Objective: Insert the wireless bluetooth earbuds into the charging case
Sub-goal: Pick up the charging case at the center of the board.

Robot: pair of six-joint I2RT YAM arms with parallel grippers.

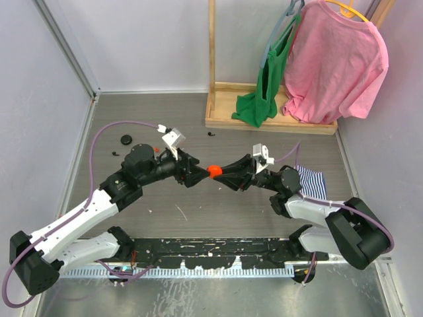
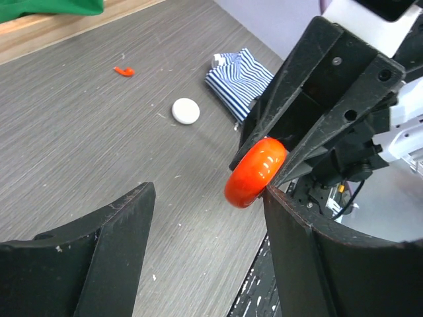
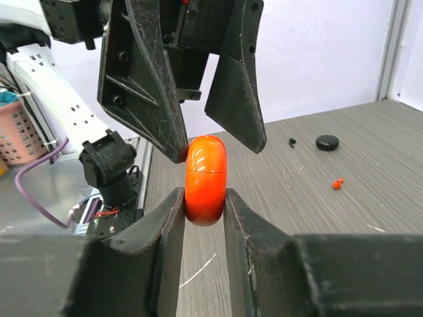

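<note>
A glossy red charging case (image 3: 205,179) stands on edge above the table, lid closed, with my right gripper (image 3: 205,198) shut on its lower half. My left gripper (image 2: 208,198) is open and straddles the case's upper part. One of its fingers (image 2: 291,224) touches the case (image 2: 256,172), and the other stands well apart. In the top view the two grippers meet nose to nose at the case (image 1: 213,171). A red earbud (image 2: 123,70) lies loose on the table. It shows again as a red earbud (image 3: 338,183) in the right wrist view, with a black earbud (image 3: 291,140) further back.
A white round case (image 2: 186,110) lies beside a folded striped cloth (image 2: 239,80). A black round case (image 1: 125,139) sits at the far left. A wooden rack (image 1: 264,122) with green and pink garments stands at the back.
</note>
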